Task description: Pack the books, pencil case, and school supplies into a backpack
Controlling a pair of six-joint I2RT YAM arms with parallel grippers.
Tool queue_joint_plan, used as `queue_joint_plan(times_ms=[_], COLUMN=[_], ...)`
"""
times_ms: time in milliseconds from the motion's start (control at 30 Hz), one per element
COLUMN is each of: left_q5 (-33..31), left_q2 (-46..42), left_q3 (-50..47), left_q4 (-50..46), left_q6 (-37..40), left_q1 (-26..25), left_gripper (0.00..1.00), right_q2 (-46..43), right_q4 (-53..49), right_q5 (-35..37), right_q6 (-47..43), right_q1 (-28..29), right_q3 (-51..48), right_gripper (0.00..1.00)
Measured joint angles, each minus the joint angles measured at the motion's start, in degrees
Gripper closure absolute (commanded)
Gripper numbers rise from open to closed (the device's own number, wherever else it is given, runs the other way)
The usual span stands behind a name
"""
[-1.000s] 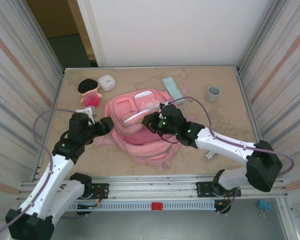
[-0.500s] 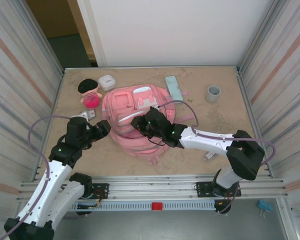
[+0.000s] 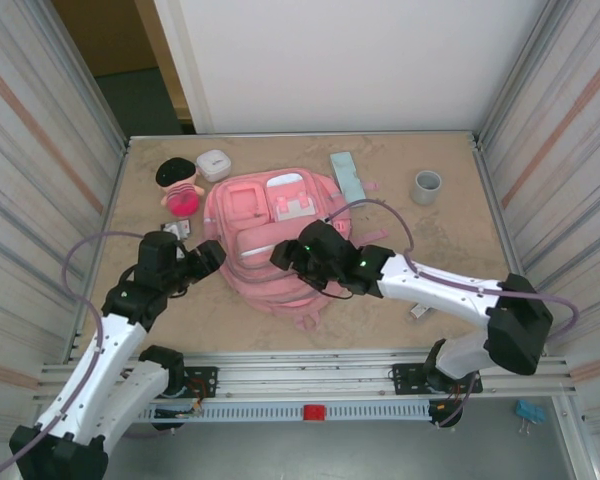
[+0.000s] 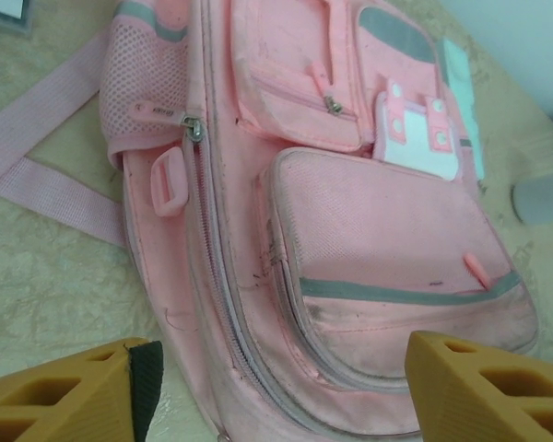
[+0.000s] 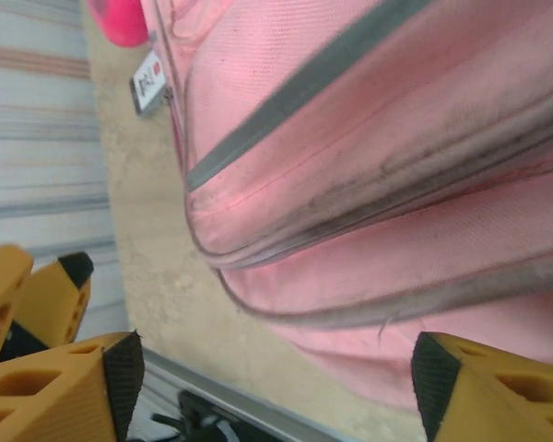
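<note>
The pink backpack [image 3: 265, 235] lies flat mid-table, front pockets up, its zip closed along the side [image 4: 217, 276]. My left gripper [image 3: 213, 254] hovers open at its left edge, the fingers [image 4: 138, 382] straddling the lower corner without touching. My right gripper [image 3: 279, 256] is open over the backpack's near end [image 5: 369, 212], nothing between the pads [image 5: 122, 373]. The mint pencil case [image 3: 346, 177] lies beyond the backpack's far right corner. A small white stick-shaped supply [image 3: 418, 311] rests by the right arm. The books are out of view.
A black-haired pink doll [image 3: 180, 186] and a small white box [image 3: 213, 164] sit at the back left, a grey cup [image 3: 427, 186] at the back right. A small card [image 3: 183, 229] lies left of the backpack. Pink straps [image 4: 46, 175] trail across the table.
My right gripper has opened and let go of the backpack fabric, which now lies flat. The backpack shifted left and away. The left gripper barely moved.
</note>
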Motion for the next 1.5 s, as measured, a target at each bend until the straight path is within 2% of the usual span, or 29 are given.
queue_joint_plan(times_ms=[133,333,567,767,1100,1300,1500], left_q5=[-0.22,0.13,1.38,4.15,5.88,5.44,4.24], left_q2=[4.39,13.73,25.62,37.22,47.58,48.68,49.09], left_q3=[2.12,8.15,16.44,26.01,35.69,38.05,39.01], left_q4=[0.09,2.73,5.77,6.97,6.8,5.44,3.91], left_q6=[0.22,1.16,5.14,8.07,9.75,10.21,10.16], left_q1=[-2.43,-4.35,-4.28,-2.23,0.74,1.66,1.75], left_gripper=[0.24,0.21,0.19,0.18,0.18,0.18,0.19], right_q2=[-2.62,-0.9,7.54,18.32,39.65,50.75,57.2], right_q4=[-7.98,-16.46,-20.37,-21.24,-20.57,-20.11,-20.06], right_q5=[0.02,-0.57,-2.64,-3.02,-2.8,-2.78,-3.37], right_q6=[-5.14,-15.39,-28.79,-38.84,-51.36,-55.91,-59.12], right_q1=[-1.46,-10.6,-23.67,-31.36,-38.75,-40.98,-41.77], right_q3=[2.73,9.9,18.21,25.14,41.0,52.04,59.8], right_gripper=[0.21,0.21,0.22,0.22,0.21,0.21,0.2])
